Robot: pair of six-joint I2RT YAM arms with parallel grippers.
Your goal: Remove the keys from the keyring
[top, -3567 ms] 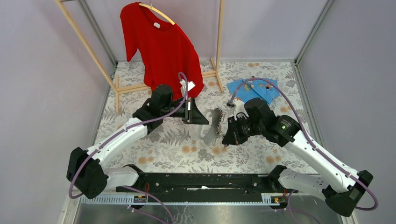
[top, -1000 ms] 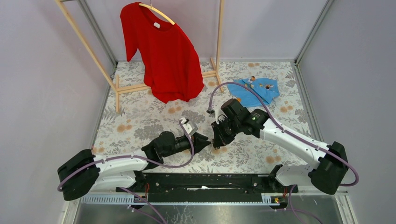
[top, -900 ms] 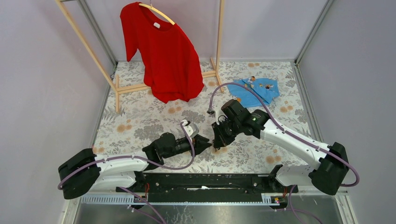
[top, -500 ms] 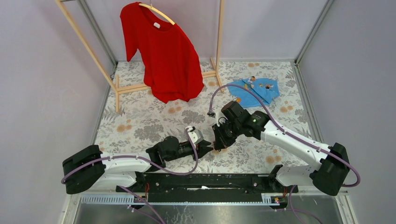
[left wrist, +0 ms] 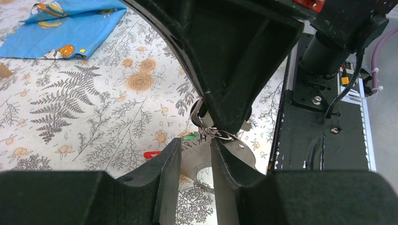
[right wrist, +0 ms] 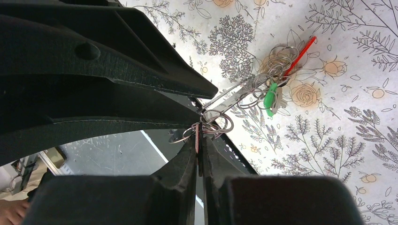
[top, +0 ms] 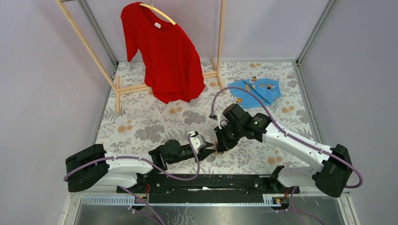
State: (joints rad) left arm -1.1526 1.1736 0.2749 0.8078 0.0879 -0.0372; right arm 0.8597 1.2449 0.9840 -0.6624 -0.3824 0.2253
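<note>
Green key [right wrist: 270, 99], red key [right wrist: 300, 49] on keyring [left wrist: 199, 161]

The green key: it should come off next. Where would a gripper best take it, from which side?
Probably the flat plastic head of the green key, pinched across its faces, coming from the end away from the wire rings: that end juts free, while the rings and red key crowd the other.

Both arms now reach nearer the near edge of the surface [top: 141, 126]; the left hand [top: 210, 151] and right hand [top: 219, 146] sit lower, bringing the keyring [left wrist: 233, 152] down between them.
</note>
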